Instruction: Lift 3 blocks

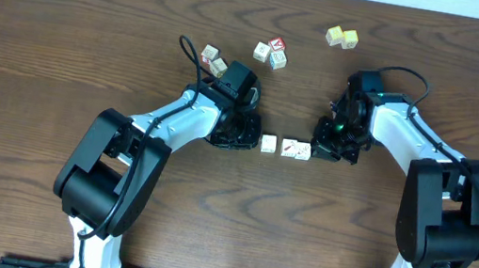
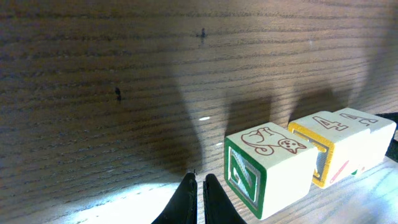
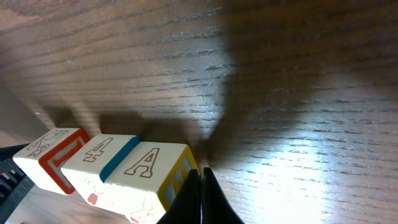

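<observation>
I am flanking the blocks [image 1: 286, 147] with my left claw [image 2: 199, 186] and right claw [image 3: 201, 177] each pressed together, aiming for an even inward squeeze before lifting.

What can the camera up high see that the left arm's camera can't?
Only the high camera shows the left arm, the right arm, the pale yellow pair and the red-topped cluster. Only the left wrist camera shows the cat drawing on the nearest block, its green-edged side, and the 4 on the next block. Both show the row of three blocks on the wooden table.
</observation>
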`<state>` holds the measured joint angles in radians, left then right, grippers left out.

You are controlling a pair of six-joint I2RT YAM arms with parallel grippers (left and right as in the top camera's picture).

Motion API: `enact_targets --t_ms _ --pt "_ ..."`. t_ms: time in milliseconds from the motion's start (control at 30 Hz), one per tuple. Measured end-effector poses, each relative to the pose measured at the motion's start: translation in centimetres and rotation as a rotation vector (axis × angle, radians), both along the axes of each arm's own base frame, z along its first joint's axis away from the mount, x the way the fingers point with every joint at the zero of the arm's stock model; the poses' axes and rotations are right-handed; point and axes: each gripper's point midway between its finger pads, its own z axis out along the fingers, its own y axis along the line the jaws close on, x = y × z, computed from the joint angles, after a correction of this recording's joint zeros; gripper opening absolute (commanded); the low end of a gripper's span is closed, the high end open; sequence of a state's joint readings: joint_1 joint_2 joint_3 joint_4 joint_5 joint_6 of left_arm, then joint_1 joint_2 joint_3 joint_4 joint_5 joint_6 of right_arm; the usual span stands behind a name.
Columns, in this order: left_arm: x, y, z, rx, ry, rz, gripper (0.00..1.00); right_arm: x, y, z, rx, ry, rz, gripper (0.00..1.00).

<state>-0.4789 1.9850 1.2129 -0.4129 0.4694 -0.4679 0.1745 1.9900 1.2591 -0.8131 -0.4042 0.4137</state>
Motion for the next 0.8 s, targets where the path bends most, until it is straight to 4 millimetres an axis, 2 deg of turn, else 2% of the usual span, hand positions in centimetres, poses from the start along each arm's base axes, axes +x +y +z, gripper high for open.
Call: enact_targets --t_ms 167,467,667,800 --pt "0.6 -0.3 0.2 -0.014 -0.026 0.0 0.07 0.6 0.2 0.0 0.004 -0.019 -0.014 0.01" --pt "1.8 -0.9 -0.1 -0.038 -0.069 0.003 0.07 0.3 1.1 0.0 0.006 -0.02 0.003 0.01" --pt "1.6 -1.0 -0.1 -0.039 -0.065 -0.001 0.07 0.6 1.2 0.1 0.008 -0.032 0.002 0.01" --pt "0.8 -1.0 -0.3 -0.026 -0.04 -0.009 0.07 0.8 1.2 0.1 0.009 -0.039 0.0 0.01"
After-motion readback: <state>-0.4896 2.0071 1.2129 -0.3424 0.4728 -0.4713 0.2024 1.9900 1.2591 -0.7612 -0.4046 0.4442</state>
